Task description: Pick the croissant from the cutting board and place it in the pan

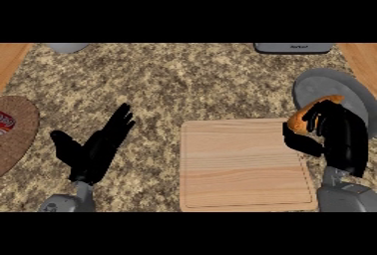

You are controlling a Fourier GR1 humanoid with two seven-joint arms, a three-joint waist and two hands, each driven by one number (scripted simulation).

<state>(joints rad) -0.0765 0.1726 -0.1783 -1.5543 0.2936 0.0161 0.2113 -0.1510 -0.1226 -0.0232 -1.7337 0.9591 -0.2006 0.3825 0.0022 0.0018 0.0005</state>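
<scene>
Two hands are in view, both entering from the lower edge. The right hand [335,137] is curled round the croissant [307,113], whose orange crust shows along the top and left of the fingers; most of the pastry is hidden by the hand. Hand and croissant sit at the right edge of the cutting board [243,169], straddling the line between the board's upper right corner and the lower rim of the pan [327,87]. The croissant appears to be lifted off the board, though from this steep angle contact cannot be ruled out. The pan is a grey round vessel lying just beyond the board's right corner, its lower part covered by the hand.

The left hand [95,149] rests over the speckled counter [184,84] to the left of the board, fingers straight and pointing up, thumb spread to the side, holding nothing and well apart from the board.

Other items: a round brown woven mat [16,132] at the left edge, partly cut off, and a dark grey appliance [293,48] at the counter's far edge.
</scene>
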